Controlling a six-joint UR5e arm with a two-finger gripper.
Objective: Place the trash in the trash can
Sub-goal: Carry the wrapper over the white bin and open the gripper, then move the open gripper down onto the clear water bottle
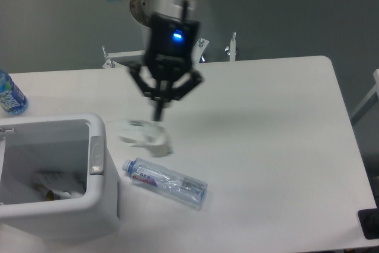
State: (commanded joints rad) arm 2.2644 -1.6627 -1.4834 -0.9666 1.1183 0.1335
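My gripper hangs above the table, shut on a small crumpled white paper wrapper that dangles just below the fingertips, blurred by motion. The wrapper is in the air a little right of the trash can, a white rectangular bin with a thick rim at the left front. On the table below lies a crushed clear plastic bottle with a red-blue label, its cap pointing at the bin.
A blue-labelled water bottle stands at the far left edge. Some crumpled scraps lie inside the bin. A grey tab sits on the bin's right rim. The arm's base rises behind the table.
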